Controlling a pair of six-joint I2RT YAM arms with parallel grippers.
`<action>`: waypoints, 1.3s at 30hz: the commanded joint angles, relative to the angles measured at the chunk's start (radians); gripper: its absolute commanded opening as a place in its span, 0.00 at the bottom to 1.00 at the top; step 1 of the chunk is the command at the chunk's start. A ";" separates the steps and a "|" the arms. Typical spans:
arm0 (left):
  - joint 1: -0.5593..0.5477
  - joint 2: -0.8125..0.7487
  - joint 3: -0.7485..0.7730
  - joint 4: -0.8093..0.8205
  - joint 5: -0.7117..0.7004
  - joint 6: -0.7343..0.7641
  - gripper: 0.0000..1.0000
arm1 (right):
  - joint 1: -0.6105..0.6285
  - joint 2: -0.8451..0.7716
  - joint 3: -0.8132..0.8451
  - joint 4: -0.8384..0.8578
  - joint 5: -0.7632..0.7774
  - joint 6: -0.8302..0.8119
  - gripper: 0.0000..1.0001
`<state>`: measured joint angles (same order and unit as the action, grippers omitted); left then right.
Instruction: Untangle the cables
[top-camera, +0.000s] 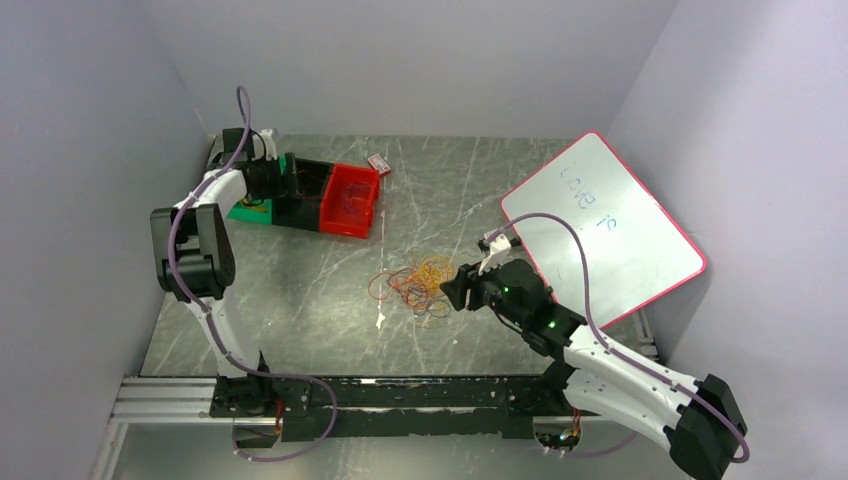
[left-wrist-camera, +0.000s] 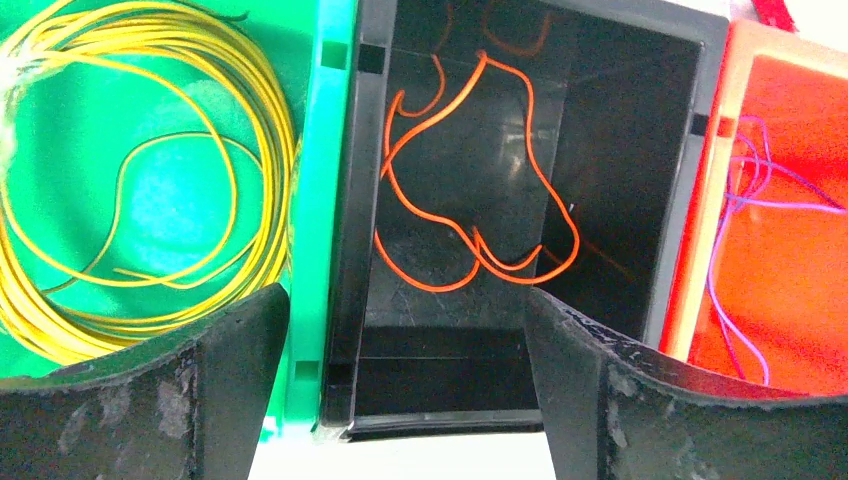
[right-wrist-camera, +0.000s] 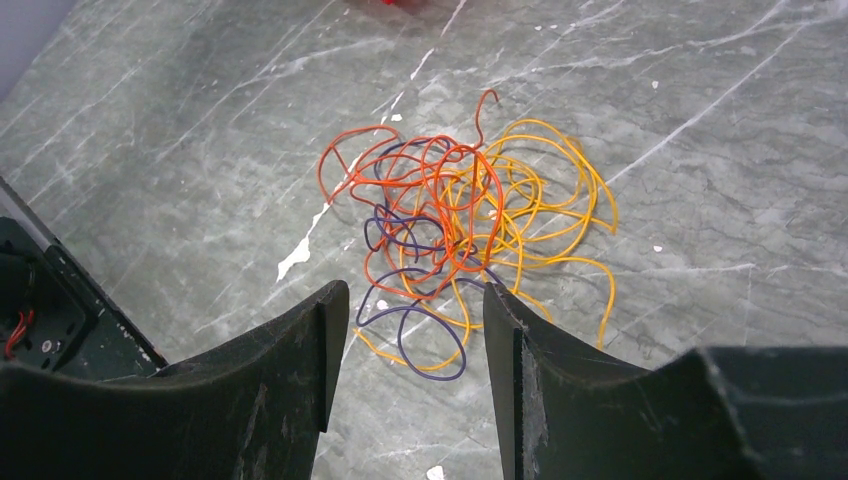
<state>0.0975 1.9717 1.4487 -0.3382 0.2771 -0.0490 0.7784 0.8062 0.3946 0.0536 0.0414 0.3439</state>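
Note:
A tangle of thin orange, yellow and purple cables (top-camera: 418, 283) lies on the table's middle; it also shows in the right wrist view (right-wrist-camera: 460, 225). My right gripper (right-wrist-camera: 415, 300) is open and empty just right of the pile, near its edge (top-camera: 452, 290). My left gripper (left-wrist-camera: 405, 330) is open and empty above the black bin (left-wrist-camera: 610, 130), which holds orange cables (left-wrist-camera: 470, 180). Yellow cables (left-wrist-camera: 130, 180) lie coiled in the green bin (left-wrist-camera: 325, 150). Purple cables (left-wrist-camera: 750, 210) lie in the red bin (left-wrist-camera: 800, 120).
The row of bins sits at the back left: green (top-camera: 245, 212), black (top-camera: 305, 195), red (top-camera: 350, 200). A small red-and-white tag (top-camera: 379, 164) lies behind them. A whiteboard with a pink rim (top-camera: 600, 225) lies at the right. Walls close in on three sides.

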 joint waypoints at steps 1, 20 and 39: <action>-0.050 -0.085 -0.045 -0.030 0.066 -0.048 0.90 | 0.001 -0.014 0.017 0.003 -0.008 0.011 0.56; -0.124 -0.520 -0.250 -0.084 -0.092 -0.076 0.93 | 0.000 0.136 0.197 -0.312 0.238 0.141 0.60; -0.199 -0.989 -0.604 -0.049 -0.068 -0.251 0.91 | -0.021 0.541 0.380 -0.218 0.154 0.069 0.38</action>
<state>-0.0948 1.0237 0.8600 -0.3870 0.2039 -0.2779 0.7639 1.3254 0.7403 -0.1879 0.1913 0.4305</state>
